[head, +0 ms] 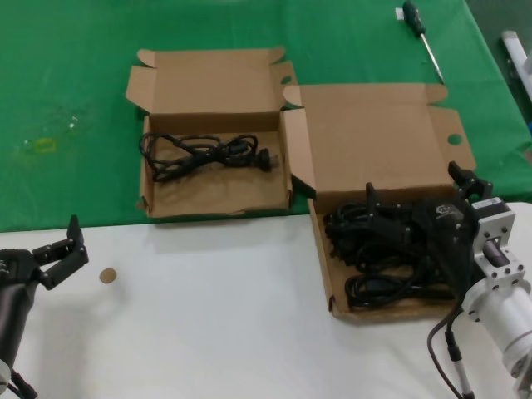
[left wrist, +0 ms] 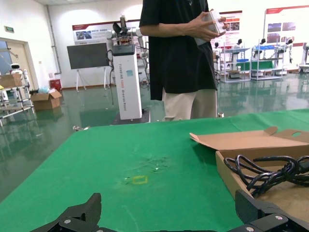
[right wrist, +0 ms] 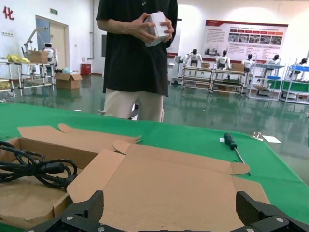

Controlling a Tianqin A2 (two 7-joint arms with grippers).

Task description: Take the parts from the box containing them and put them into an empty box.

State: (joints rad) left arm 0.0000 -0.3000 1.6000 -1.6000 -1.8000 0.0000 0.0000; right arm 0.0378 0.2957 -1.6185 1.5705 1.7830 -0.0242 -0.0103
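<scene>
Power cords point(head: 386, 258), black and tangled in a pile, fill the wide shallow cardboard box point(head: 322, 249) at about four o'clock on the counter point(head: 208, 316). Its broad lid point(head: 378, 141) stands open toward twelve o'clock. The right hand point(head: 391, 218) sits low over this pile, right at its twelve-o'clock edge, fingers spread, with nothing visibly pinched between them. Whether the tips already touch a cord cannot be told.

One cord bundle point(head: 204, 154) already lies in the smaller, taller-walled box point(head: 212, 202) at about eleven o'clock, its long axis running nine to three, plug end toward three.

The relation that matters: the pile lies directly under and just toward six o'clock of the right hand, so this arm is by far the nearer. The cords mostly run across the box, nine to three, so a grip closing across that axis looks most likely to catch a single bundle rather than a snarl.

The left hand point(head: 62, 253) waits at eight o'clock near the counter's edge, fingers spread and empty, well apart from both boxes. A screwdriver point(head: 422, 37) lies at one o'clock on the green cloth point(head: 66, 83).
</scene>
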